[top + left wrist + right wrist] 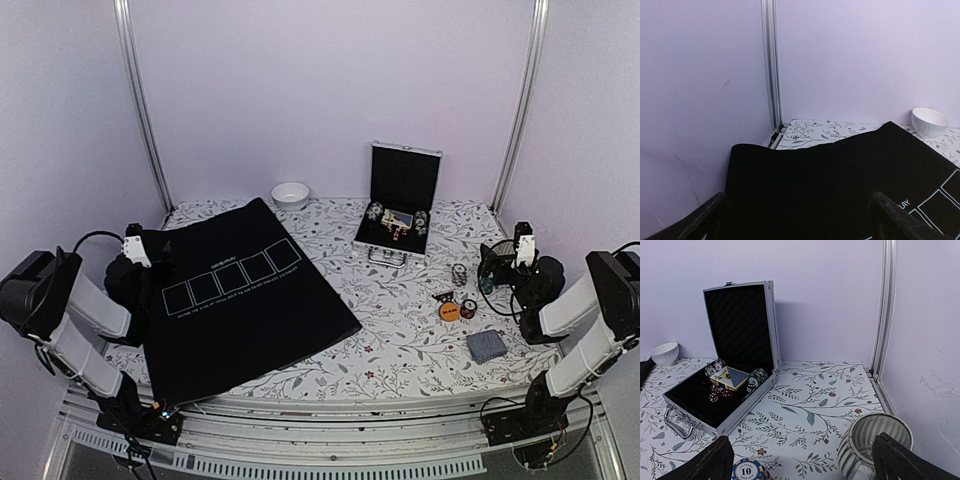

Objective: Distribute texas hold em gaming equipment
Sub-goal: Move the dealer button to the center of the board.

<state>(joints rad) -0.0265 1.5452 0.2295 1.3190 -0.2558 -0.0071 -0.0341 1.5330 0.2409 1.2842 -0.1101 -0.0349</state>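
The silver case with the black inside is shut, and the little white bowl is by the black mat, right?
No, the silver-edged black case is open, lid standing up, as the right wrist view shows. The small white bowl is by the black mat.

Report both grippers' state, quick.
Left gripper: open, holding nothing.
Right gripper: open, holding nothing.

matt mat [240,310], perhaps cloth, metal-edged case [405,180], glossy chip [746,471]
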